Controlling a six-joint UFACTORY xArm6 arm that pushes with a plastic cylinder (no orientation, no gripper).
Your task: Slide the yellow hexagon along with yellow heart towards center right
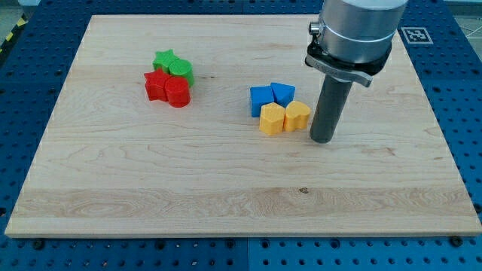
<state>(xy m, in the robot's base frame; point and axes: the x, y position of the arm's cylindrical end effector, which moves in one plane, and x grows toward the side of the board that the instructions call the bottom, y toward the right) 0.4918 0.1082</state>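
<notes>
The yellow hexagon [271, 119] lies near the board's middle, touching the yellow heart [297, 116] on its right. Two blue blocks sit just above them: a blue cube-like block [260, 98] and a blue triangle-like block [282, 92]. My tip [322, 140] stands on the board just to the right of the yellow heart, a small gap apart, slightly lower in the view.
A green star [165, 59] and a green round block [181, 71] sit at the upper left, with a red star-like block [155, 85] and a red round block [178, 93] touching below them. The wooden board [226, 196] ends at blue pegboard on all sides.
</notes>
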